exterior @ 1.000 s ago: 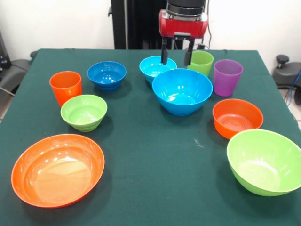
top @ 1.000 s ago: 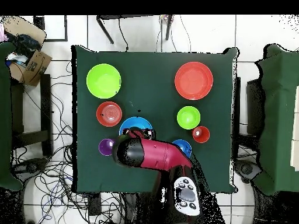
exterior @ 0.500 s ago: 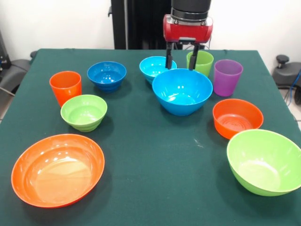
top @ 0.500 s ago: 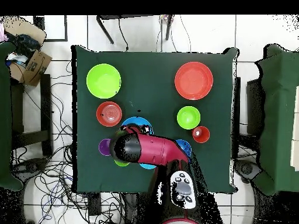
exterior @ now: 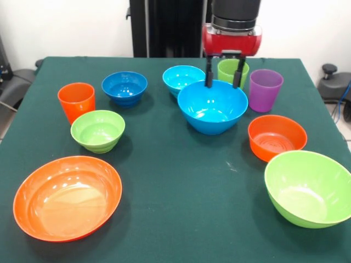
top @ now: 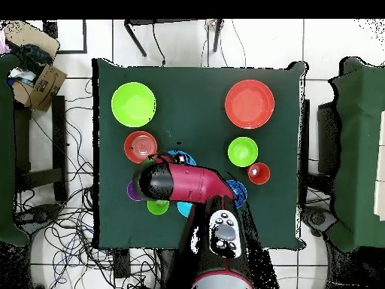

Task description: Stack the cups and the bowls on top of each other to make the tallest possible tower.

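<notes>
The gripper [exterior: 223, 80] hangs at the far rim of the large light blue bowl [exterior: 212, 106], its two dark fingers [exterior: 209, 78] spread with a clear gap between them and nothing held. Right behind the fingers stands the lime green cup [exterior: 232, 72], partly masked by the gripper, and just off to one side of it is the purple cup [exterior: 265, 90]. To the other side of the gripper sits the small light blue bowl [exterior: 182, 78], touching or nearly touching the big blue one in the front view. Farther out that way come the dark blue bowl [exterior: 124, 87] and the orange cup [exterior: 76, 102], with the small lime green bowl [exterior: 98, 130] just in front of that cup. Well away from the gripper, at the near edge, lie the large orange bowl [exterior: 67, 197] and the large lime green bowl [exterior: 309, 188], and the small orange bowl [exterior: 277, 137] sits between that one and the purple cup. Nothing is stacked: every piece rests alone on the green table [exterior: 181, 181]. From overhead the red arm [top: 188, 184] partly covers the blue bowls and the purple and lime green cups.
</notes>
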You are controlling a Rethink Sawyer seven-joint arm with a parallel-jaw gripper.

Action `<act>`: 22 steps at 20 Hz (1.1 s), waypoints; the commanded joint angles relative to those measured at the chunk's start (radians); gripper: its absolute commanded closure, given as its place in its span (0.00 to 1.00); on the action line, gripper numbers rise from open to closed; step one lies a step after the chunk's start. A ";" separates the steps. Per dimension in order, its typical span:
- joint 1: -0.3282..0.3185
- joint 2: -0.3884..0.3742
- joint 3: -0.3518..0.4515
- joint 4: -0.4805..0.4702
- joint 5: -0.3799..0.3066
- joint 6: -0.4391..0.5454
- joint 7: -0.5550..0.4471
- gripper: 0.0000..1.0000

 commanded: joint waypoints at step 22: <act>0.359 0.342 -0.163 -0.390 0.184 0.152 0.492 0.00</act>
